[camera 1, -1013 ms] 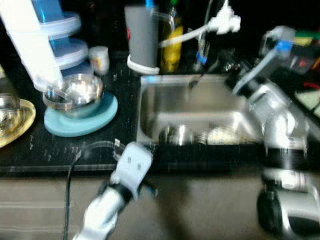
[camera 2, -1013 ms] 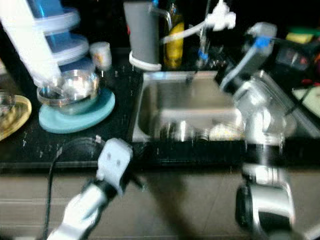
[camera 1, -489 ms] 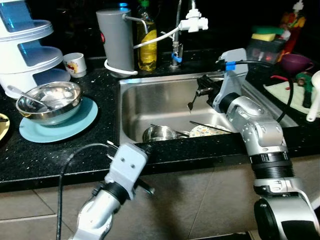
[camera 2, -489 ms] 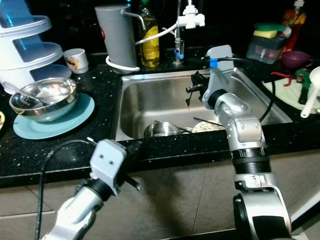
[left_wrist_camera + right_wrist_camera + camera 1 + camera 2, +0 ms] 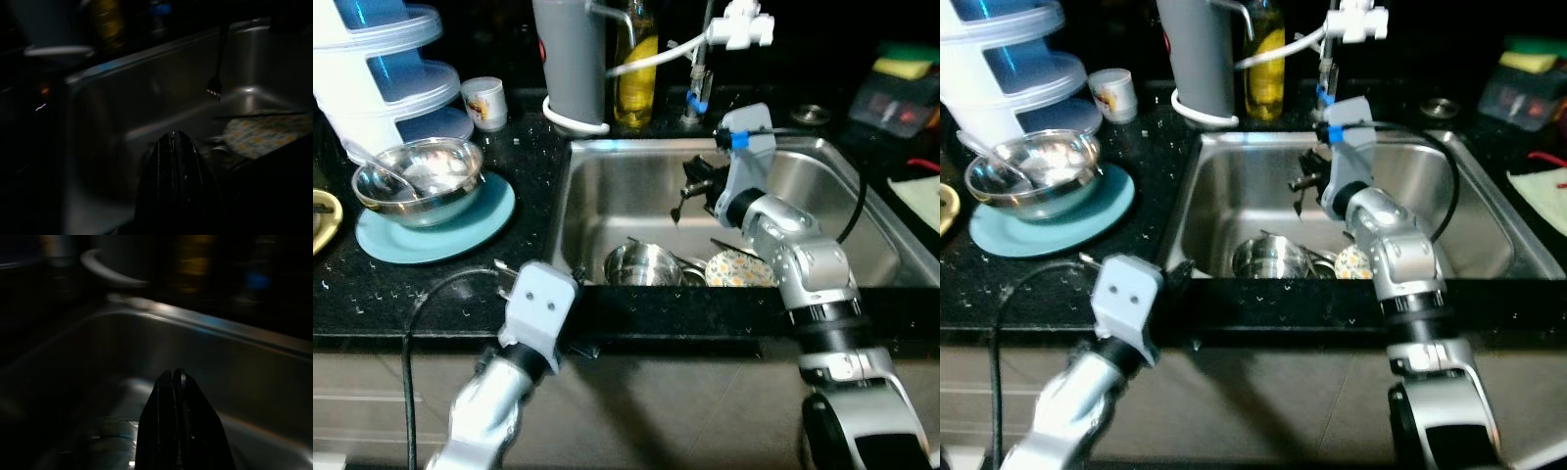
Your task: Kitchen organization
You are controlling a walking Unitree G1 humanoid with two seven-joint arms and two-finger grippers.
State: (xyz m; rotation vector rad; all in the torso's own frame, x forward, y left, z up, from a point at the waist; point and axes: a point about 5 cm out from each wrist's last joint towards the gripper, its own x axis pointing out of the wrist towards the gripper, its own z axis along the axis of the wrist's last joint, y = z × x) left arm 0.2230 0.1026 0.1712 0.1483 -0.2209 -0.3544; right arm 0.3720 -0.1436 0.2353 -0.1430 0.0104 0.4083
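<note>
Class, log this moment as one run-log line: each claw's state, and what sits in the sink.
right claw: shut on fork, over sink | left claw: shut, at sink front | in sink: steel pot, patterned plate

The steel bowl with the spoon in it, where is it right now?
The steel bowl sits on a light blue plate on the black counter, to the robot's left of the sink and in front of the stacked blue-and-white containers.

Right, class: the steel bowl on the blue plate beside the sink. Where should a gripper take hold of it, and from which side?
Probably best to pinch the rim of the steel bowl on its right side, coming down from above. The rim is thin and opens upward, and the spoon rests inside against the left. The bowl sits flat on the blue plate, so there is no way in from below.
</note>
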